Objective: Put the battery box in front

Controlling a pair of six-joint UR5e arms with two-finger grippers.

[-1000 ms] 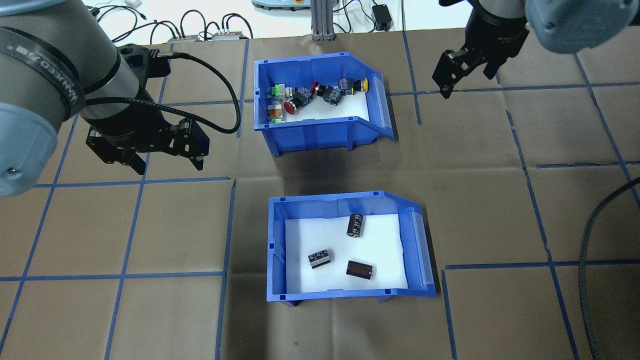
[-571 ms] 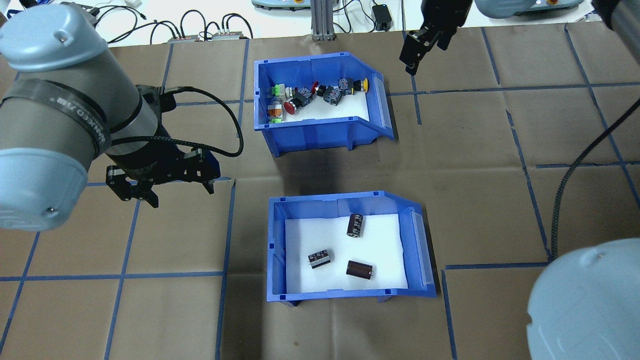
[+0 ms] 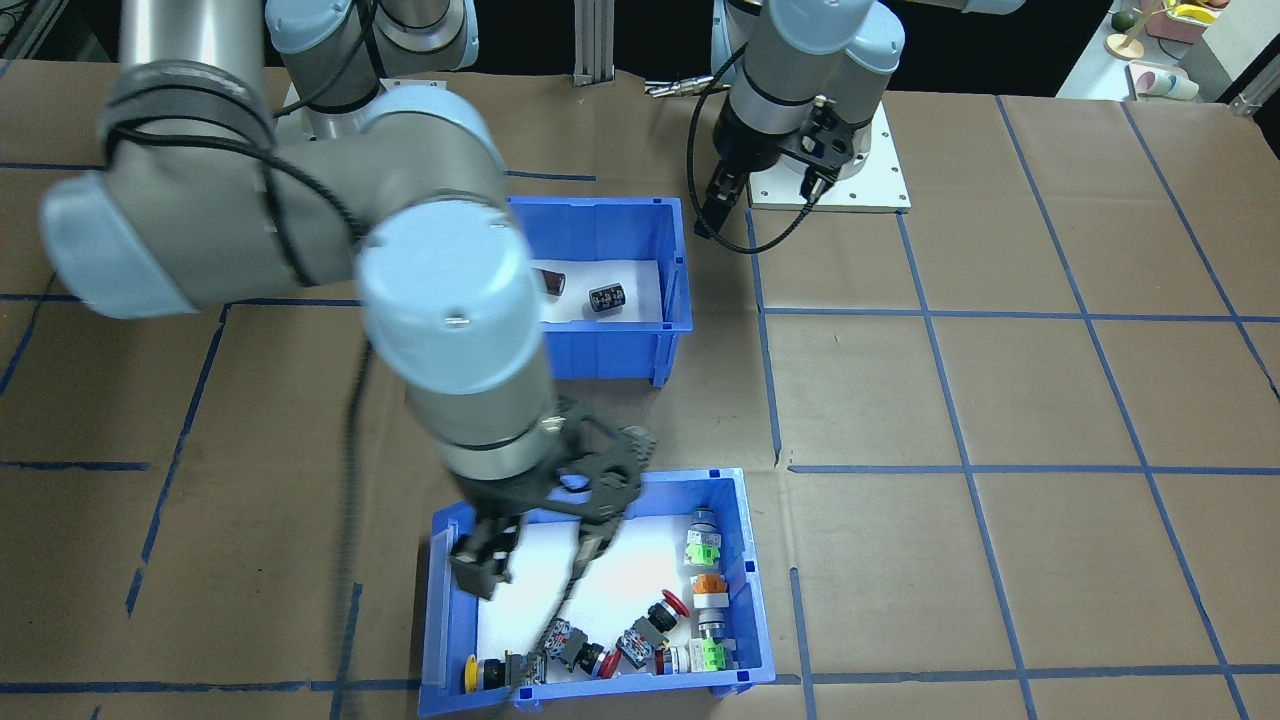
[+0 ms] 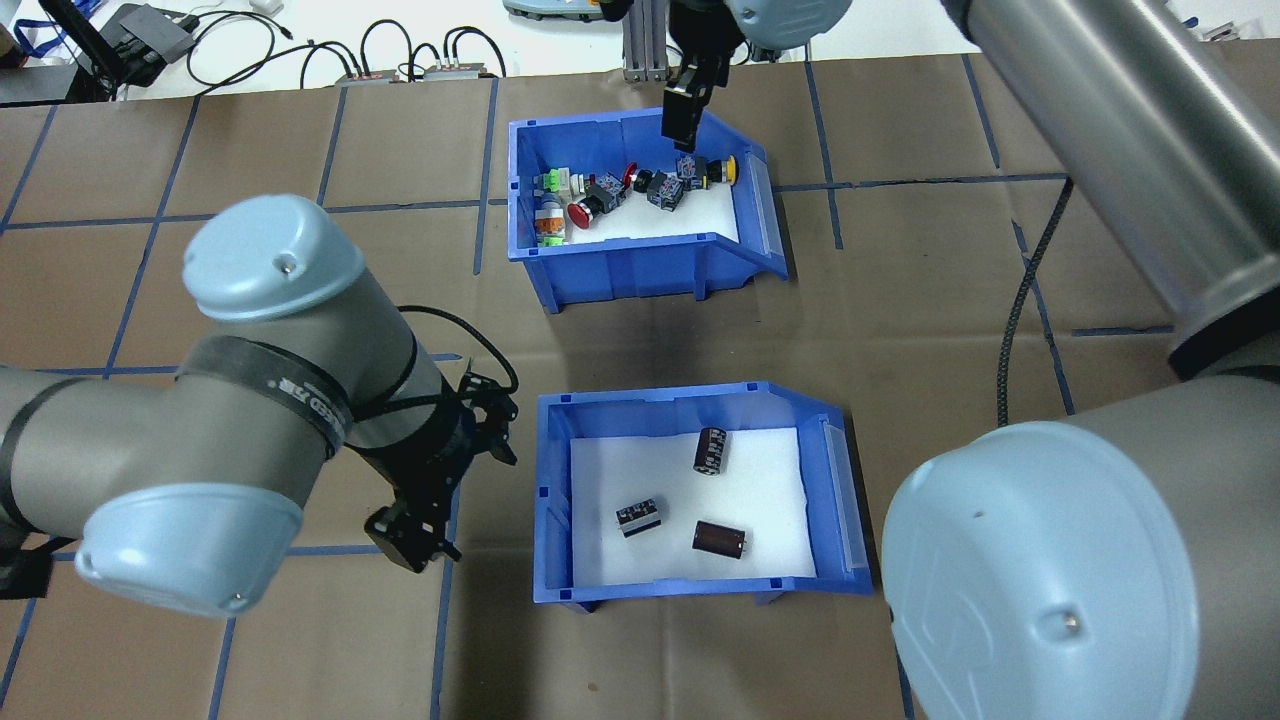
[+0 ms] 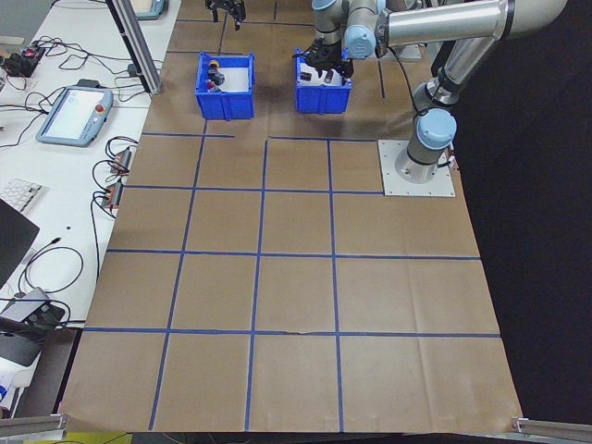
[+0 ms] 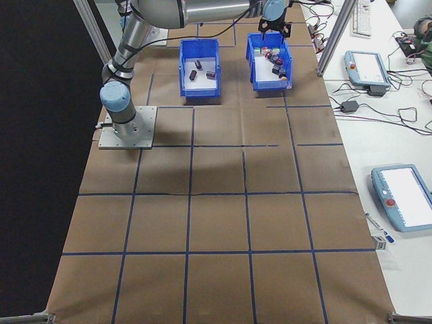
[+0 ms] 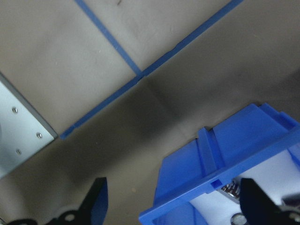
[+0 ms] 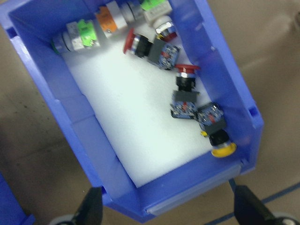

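Observation:
The battery box point(image 4: 552, 470) is the blue bin nearer the robot, white-lined, with three dark cylinders point(image 4: 710, 450) inside; its outer wall point(image 3: 610, 350) also shows from the front. My left gripper point(image 4: 455, 495) is open beside its left wall. In the left wrist view the left gripper point(image 7: 176, 206) has the battery box's corner point(image 7: 234, 154) between its spread fingers. My right gripper point(image 4: 690, 105) is open with nothing in it. It hangs over the other blue bin point(image 4: 630, 270), and in the right wrist view the right gripper point(image 8: 168, 211) looks down into that bin point(image 8: 89, 136).
The far blue bin point(image 3: 445, 620) holds several colourful push-button switches point(image 3: 690, 600). Brown paper with blue tape lines covers the table point(image 4: 1000, 300). Cables and control boxes lie past the far edge point(image 4: 400, 70). My right arm's large elbow point(image 4: 1040, 570) blocks the lower right of the overhead view.
The left gripper has come toward the robot and rightward, ending beside the battery box's left wall. The right gripper has swung left from open table to above the button bin.

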